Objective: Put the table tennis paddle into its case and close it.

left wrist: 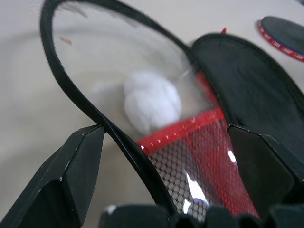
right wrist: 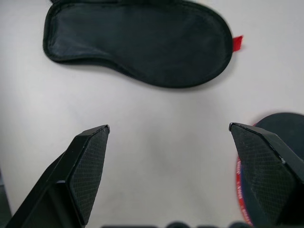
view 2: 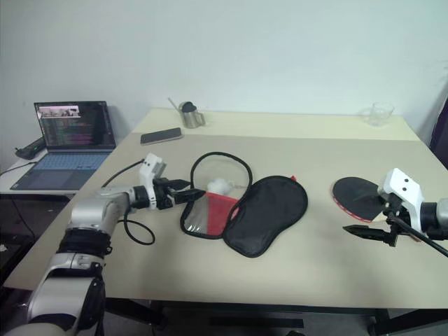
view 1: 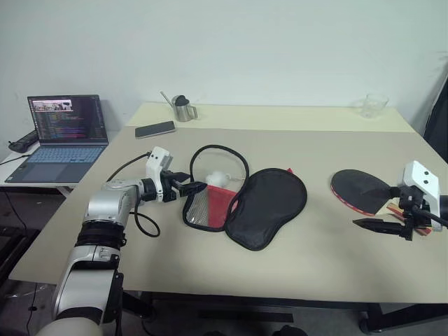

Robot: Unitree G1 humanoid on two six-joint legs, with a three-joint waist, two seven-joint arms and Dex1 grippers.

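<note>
Beige tabletop. The case lies unzipped mid-table, black flap spread, red mesh half beside it. The table tennis paddle rests flat, well apart on the robot's right. Left pincer spread wide, straddling the case's zipper rim. Right pincer spread, empty, just beside the paddle.

Left gripper spread wide astride case zipper rim; paddle beyond
</note>
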